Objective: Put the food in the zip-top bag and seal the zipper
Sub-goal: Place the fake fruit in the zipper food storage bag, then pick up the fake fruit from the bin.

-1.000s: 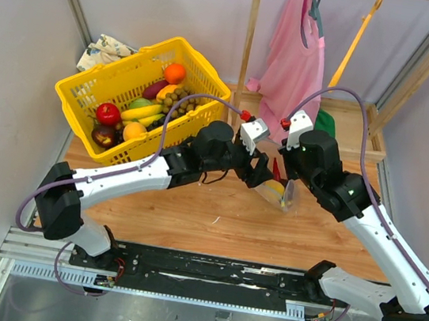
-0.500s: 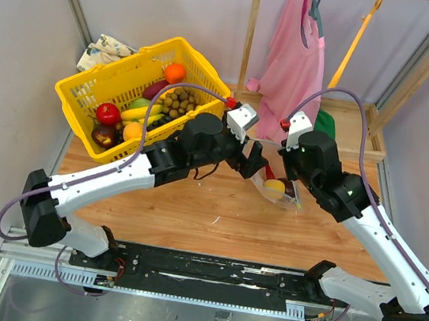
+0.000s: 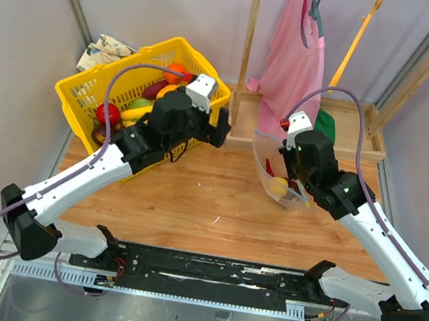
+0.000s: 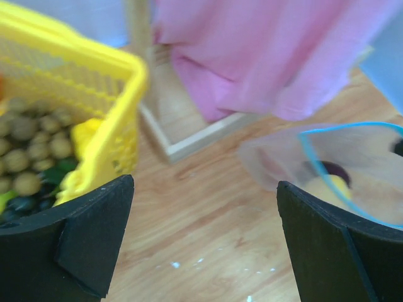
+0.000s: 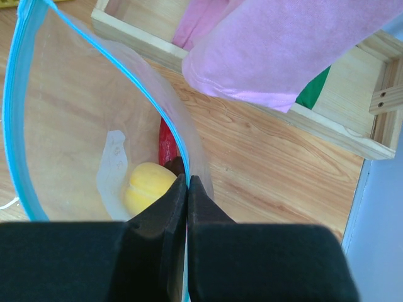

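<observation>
Right wrist view: the right gripper is clenched on the rim of the bag, holding its mouth open with the zipper unsealed. A yellow fruit and a red chili lie inside. The left gripper is spread and empty beside the basket. Judged step: loading. The next move calls for grasping another piece from the basket.

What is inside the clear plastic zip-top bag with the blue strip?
A yellow round toy fruit, a red toy chili and something dark; the right tool, pinching the bag wall, covers their lower parts.
</observation>
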`<state>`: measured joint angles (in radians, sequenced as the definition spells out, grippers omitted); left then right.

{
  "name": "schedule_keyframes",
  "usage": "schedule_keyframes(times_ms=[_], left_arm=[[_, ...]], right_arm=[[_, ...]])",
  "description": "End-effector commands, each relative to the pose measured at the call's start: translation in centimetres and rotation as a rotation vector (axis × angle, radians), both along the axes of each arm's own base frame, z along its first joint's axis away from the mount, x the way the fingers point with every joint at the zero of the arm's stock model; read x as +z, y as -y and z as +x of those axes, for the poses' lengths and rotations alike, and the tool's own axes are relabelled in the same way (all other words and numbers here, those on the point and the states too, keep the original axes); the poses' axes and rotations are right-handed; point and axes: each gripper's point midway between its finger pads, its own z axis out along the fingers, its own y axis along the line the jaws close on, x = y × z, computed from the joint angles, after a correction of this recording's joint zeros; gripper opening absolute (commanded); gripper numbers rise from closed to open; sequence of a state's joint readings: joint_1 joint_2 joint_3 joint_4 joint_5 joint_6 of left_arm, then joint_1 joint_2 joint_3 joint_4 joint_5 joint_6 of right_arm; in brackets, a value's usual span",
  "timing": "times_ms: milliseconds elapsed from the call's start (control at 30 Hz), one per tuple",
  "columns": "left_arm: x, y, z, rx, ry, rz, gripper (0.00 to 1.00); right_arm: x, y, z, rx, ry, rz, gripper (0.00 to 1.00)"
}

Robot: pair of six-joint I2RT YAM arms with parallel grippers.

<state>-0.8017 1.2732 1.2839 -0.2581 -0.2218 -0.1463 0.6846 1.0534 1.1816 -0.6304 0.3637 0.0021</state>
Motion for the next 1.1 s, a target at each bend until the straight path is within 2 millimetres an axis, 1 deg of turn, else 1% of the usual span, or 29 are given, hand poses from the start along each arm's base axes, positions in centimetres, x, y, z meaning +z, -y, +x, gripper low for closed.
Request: schedule_keyframes(times_ms=[0,100,233,500,533,600,700,933,1067], left_arm=[[1.3,-6.2,2.0,0.195,-0.021,-0.008,0.99],[0.8,-10.0,3.3,0.270,-0.076,-0.027,0.99],[-0.8,-14.7,4.5,0.382,-0.153,-0.041,0.99],[-5.1,-23.4,6.3,0.626,-0.277,-0.041,0.97],[-5.6,-24.7,6.5,0.663,-0.289,-0.040,0.96],[-7.1,-26.4,7.1,0.707,-0.320,-0.029,0.96],[-9.4,-27.7,8.0,0.735,-0.378,-0.016,0.92],[-15.2,-29.6,10.1,0.799,-0.508,0.050,0.88],[-17.9,-30.4,10.8,0.810,-0.572,0.061,0.84]], right_arm=[[-0.2,0.9,0.0,-0.039,-0.006,-0.015,0.01],[-0.3,0.8,0.0,-0.029,-0.005,-0.008,0.01],[-0.2,0.5,-0.1,-0.017,-0.005,-0.003,0.01],[0.0,0.4,-0.3,0.000,0.008,0.011,0.01],[0.0,0.4,-0.3,0.001,0.010,0.012,0.01],[0.0,0.3,-0.3,0.005,0.011,0.016,0.01],[-0.1,0.2,-0.3,0.012,0.010,0.019,0.01],[-0.1,0.1,-0.3,0.018,0.011,0.020,0.01],[-0.1,0.1,-0.3,0.019,0.014,0.020,0.01]])
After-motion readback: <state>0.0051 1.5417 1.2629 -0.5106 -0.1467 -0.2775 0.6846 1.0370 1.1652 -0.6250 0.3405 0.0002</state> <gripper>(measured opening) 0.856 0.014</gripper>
